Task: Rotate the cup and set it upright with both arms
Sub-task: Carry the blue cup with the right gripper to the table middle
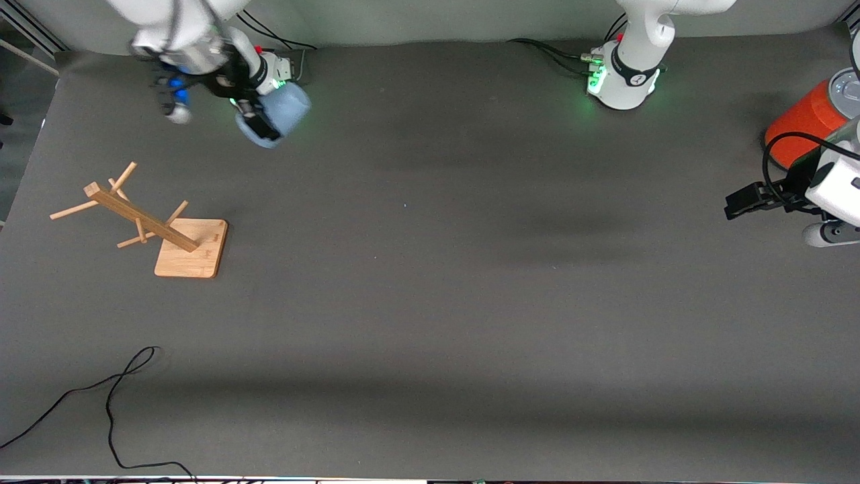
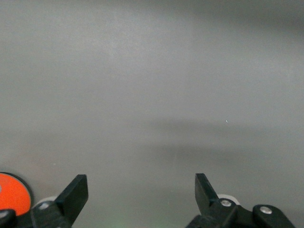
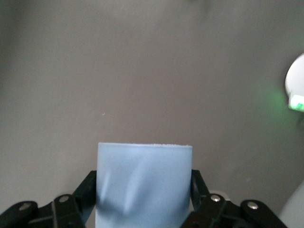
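The right hand (image 1: pixel 259 124) is shut tight on the pale-blue cup (image 1: pixel 282 114), holding it tipped in the air near the right arm's base. The cup needs turning upright next. The left hand (image 1: pixel 739 202) waits wide open by the orange canister (image 1: pixel 803 124).

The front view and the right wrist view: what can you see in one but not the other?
Only the front view shows the wooden rack, the orange canister, a loose black cable and the open left gripper, waiting at the left arm's end. Only the right wrist view shows the fingers pressing the cup's sides. Both show the pale-blue cup in the right gripper over the grey table.
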`<act>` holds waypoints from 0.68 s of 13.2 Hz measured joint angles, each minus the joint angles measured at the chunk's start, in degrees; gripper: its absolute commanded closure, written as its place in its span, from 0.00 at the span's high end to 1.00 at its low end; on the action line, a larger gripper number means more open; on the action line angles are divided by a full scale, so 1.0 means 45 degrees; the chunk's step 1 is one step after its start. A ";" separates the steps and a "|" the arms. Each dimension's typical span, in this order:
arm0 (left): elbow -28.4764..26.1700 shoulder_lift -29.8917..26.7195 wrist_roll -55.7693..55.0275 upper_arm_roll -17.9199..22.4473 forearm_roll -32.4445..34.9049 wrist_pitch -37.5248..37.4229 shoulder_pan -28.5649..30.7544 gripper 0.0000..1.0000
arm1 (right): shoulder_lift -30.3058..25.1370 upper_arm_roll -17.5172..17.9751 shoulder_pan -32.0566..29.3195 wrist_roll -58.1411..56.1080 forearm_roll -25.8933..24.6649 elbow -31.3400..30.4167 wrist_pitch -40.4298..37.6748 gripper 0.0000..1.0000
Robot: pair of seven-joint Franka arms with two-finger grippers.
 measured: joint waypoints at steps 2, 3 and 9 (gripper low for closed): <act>-0.0001 0.0000 0.0000 0.0000 -0.0005 0.0000 0.0000 1.00 | 0.2553 0.0011 0.0937 0.1472 0.0107 0.2318 0.0132 0.28; -0.0002 0.0000 0.0000 -0.0001 -0.0007 0.0000 0.0000 1.00 | 0.3831 0.0017 0.1317 0.2200 0.0126 0.3488 0.0156 0.28; -0.0003 0.0000 0.0001 -0.0002 -0.0010 0.0000 0.0000 1.00 | 1.0239 0.0041 0.3231 0.6292 0.0149 0.8576 0.1312 0.28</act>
